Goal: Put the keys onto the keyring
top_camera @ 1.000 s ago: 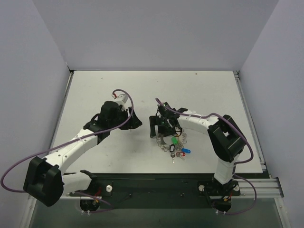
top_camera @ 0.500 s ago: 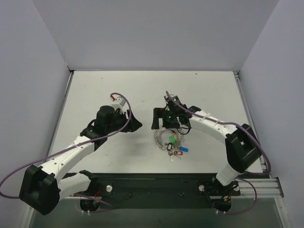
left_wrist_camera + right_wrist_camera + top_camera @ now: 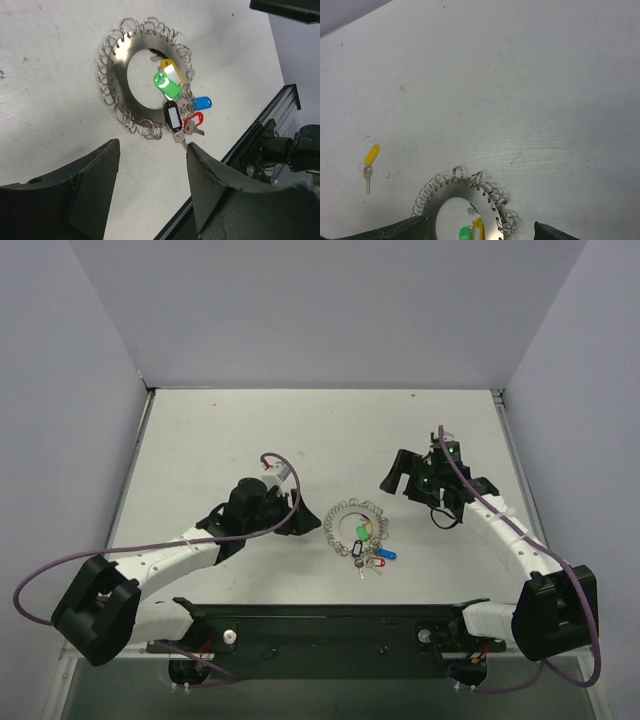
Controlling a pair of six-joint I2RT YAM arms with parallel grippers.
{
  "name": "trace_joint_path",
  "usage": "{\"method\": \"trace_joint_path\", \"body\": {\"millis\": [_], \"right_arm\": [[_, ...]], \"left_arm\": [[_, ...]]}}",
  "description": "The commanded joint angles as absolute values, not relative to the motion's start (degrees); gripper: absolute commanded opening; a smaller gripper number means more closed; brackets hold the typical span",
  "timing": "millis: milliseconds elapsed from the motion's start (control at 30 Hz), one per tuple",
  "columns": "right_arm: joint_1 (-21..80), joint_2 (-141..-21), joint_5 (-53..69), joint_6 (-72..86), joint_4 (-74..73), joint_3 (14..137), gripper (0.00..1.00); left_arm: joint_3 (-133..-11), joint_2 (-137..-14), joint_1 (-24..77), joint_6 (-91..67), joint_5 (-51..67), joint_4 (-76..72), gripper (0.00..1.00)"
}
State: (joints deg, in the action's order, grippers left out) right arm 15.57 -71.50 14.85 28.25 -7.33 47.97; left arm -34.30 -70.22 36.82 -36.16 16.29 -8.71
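Big keyring (image 3: 116,75) looks light, stiff, slippery; grab bare coil edge. Loose yellow key (image 3: 370,157) tiny, flat on worktop (image 3: 545,75); pinch plastic head. Empty: left fingers (image 3: 85,190) part open, right fingers (image 3: 380,235) spread wide.

1. Bench (image 3: 200,440): white, matt, rectangular top; a few dark specks (image 3: 402,88) and one short scratch (image 3: 516,157) show in the right wrist view.
2. Back wall (image 3: 330,310): plain pale grey panel, upright along the far edge of the bench.
3. Left wall (image 3: 60,440) and right wall (image 3: 590,390): same pale grey (a faint lilac cast), closing in both sides.
4. Edge strip (image 3: 525,490): thin metal trim along the bench's right side.
5. Plate (image 3: 330,625): black, flat, across the near edge.
6. Rail (image 3: 545,632): silvery slotted bar, just right of the plate.
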Motion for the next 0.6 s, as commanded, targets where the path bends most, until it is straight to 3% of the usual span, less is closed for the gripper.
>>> {"method": "trace_joint_path", "body": {"millis": [0, 567], "right_arm": [[14.6, -71.8, 16.3, 28.2, -8.7, 46.1, 0.87], [14.8, -84.1, 22.2, 31.8, -7.8, 46.1, 0.81]], "left_arm": [[-32.1, -75.0, 38.5, -42.4, 16.2, -18.1, 0.65], [-33.6, -84.6, 39.6, -46.0, 16.5, -22.7, 0.64]]}}
